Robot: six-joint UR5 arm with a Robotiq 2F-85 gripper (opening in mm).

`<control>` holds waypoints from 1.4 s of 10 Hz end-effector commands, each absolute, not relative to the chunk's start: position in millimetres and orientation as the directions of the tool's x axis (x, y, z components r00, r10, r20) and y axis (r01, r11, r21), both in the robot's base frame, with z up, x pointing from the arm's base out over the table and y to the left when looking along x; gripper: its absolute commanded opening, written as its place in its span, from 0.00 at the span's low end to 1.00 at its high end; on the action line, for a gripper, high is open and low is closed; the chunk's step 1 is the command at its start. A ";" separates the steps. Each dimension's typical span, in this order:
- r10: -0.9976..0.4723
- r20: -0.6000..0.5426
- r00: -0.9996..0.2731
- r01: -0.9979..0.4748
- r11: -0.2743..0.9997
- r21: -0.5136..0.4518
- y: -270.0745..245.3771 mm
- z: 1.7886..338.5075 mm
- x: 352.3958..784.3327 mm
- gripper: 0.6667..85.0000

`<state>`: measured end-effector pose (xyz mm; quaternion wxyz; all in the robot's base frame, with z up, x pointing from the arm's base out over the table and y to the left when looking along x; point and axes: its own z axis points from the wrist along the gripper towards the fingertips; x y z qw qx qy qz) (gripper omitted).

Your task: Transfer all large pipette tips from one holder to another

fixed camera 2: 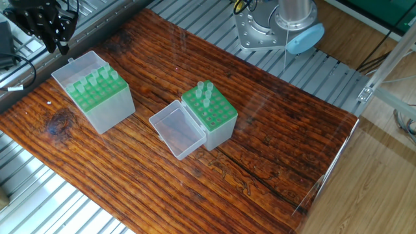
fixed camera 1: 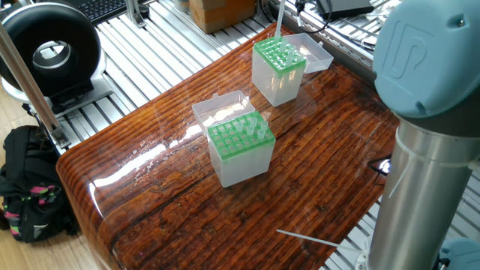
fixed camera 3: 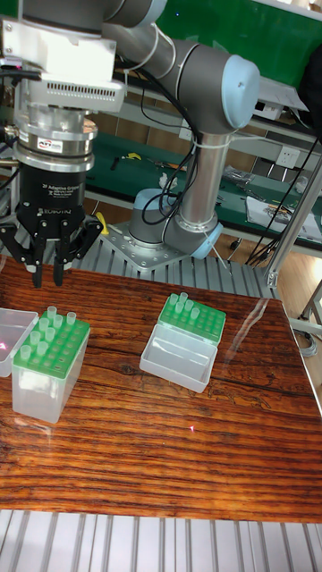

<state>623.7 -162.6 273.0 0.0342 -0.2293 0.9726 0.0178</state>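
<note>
The hand (fixed camera 3: 46, 273) is held high above 1 of 2 green-topped holders (fixed camera 3: 40, 380) on the desk (fixed camera 3: 179, 447). It cannot be told if it is spread or pinching. Large pipette tips (fixed camera 3: 52, 316) are stood in both holders.

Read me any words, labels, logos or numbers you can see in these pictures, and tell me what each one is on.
"UR": a raised logo, as best it reads, on the arm's blue joint cap.
White lettering on the black body of the gripper: "2F Adaptive Gripper" and "ROBOTIQ".
Green-topped tip boxes: no text visible.
</note>
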 end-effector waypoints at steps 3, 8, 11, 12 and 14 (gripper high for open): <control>-0.404 -0.068 -0.912 -0.407 0.912 0.052 -131.6 287.7 623.6 0.34; -0.344 -0.087 -0.935 -0.350 0.934 0.072 -40.7 287.5 563.7 0.32; -0.337 -0.064 -0.939 -0.339 0.940 0.029 -52.0 279.8 546.7 0.23; -0.355 -0.046 -0.934 -0.355 0.935 -0.004 -61.6 279.4 545.0 0.21; -0.415 -0.005 -0.910 -0.414 0.910 -0.028 -70.8 279.2 537.7 0.21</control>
